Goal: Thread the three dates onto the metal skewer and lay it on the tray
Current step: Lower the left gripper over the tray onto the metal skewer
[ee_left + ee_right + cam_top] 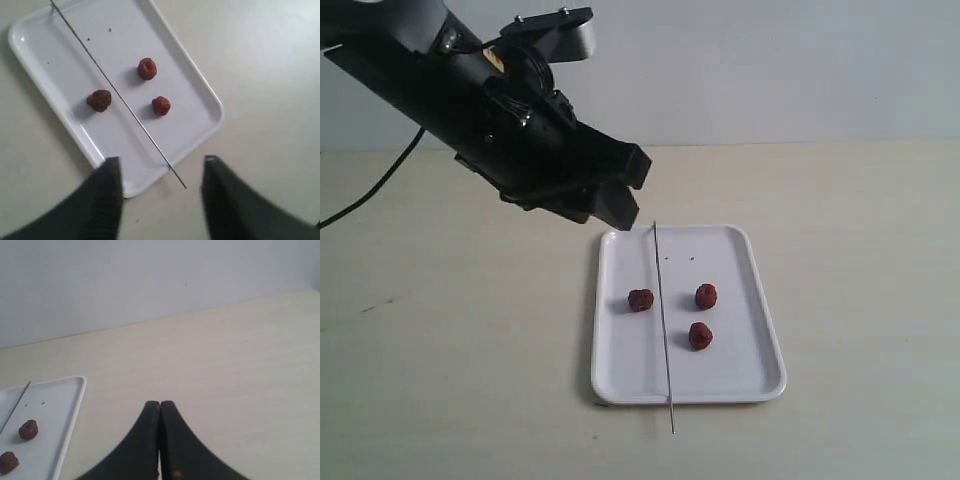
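The white tray holds three loose dates: one left of the metal skewer and two right of it. The skewer lies lengthwise across the tray, both ends past the rims. My left gripper hovers open above the tray's far left corner. In the left wrist view its fingers stand apart on either side of the skewer end, gripping nothing. My right gripper is shut and empty over bare table, beside the tray.
The pale wooden table surrounds the tray, with a plain wall behind. A black cable trails at the far left. A few dark specks dot the tray's far end.
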You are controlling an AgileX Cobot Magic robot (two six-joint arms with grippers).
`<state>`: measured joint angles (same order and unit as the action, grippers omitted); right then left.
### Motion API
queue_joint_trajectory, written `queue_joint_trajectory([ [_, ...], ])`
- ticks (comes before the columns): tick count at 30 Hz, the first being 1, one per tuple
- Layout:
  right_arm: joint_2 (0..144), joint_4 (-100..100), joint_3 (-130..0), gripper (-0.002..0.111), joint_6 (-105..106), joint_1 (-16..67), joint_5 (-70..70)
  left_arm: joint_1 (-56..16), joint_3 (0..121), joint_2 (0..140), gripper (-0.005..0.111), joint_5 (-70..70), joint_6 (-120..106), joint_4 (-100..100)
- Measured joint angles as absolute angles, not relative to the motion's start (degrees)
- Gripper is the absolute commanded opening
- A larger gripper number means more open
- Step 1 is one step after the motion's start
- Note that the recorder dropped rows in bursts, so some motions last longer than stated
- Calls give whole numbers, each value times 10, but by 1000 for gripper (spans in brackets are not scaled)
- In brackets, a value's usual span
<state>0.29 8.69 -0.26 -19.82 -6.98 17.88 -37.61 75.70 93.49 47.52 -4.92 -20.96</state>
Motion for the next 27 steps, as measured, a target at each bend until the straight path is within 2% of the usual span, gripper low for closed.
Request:
queue_joint_trajectory([
  [4, 3, 87, -3, 0, -198, -70, 179, -376, 757, 937, 0, 462, -74, -210],
  [6, 3, 87, -3, 0, -198, -70, 179, -376, 757, 937, 4, 461, -88, -210],
  [7, 3, 87, -3, 0, -198, -70, 179, -376, 757, 937, 10, 460, -91, -211],
  [9, 3, 87, -3, 0, -198, -70, 179, -376, 757, 937, 27, 459, -93, -215],
  [12, 3, 87, -3, 0, -198, -70, 179, -376, 757, 937, 75, 458, -93, -228],
  [13, 3, 87, -3, 0, -198, -70, 179, -376, 757, 939, 88, 458, -92, -232],
  [14, 3, 87, -3, 0, -198, -70, 179, -376, 757, 941, 94, 458, -92, -236],
  [19, 3, 87, -3, 0, -198, -70, 179, -378, 757, 965, 79, 462, -87, -257],
  [27, 3, 87, -3, 0, -198, -70, 179, -406, 758, 1049, 79, 471, -19, -254],
])
